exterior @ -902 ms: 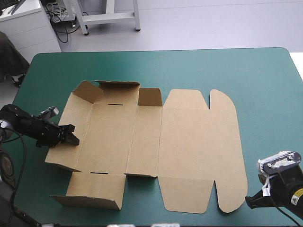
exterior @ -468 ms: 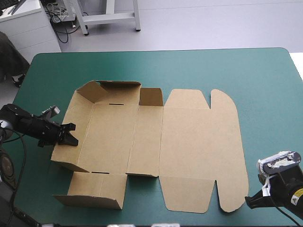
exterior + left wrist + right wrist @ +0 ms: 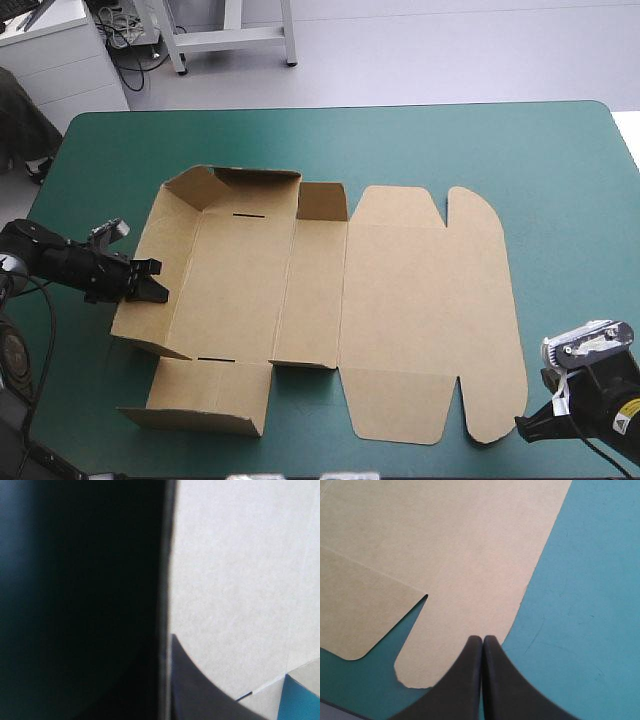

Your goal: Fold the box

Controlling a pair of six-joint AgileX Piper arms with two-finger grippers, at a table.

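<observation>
No legible text, number or brand in any view. The box (image 3: 330, 300): plain brown board, unprinted. Small yellow sticker (image 3: 630, 408) on the right arm (image 3: 600, 400), beyond the box's near right corner: marking too small to read.

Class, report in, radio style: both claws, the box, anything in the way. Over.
Left claw shut on the box, left wall tilted up. Right claw shut, up in the air near the lid's near corner tab. Lid flat; nothing in the way.

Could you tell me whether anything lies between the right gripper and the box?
Nothing visible does. The right gripper, shut, has its tips up in the air, short of the rounded near corner of the box, with only bare teal-green cover beside them.
</observation>
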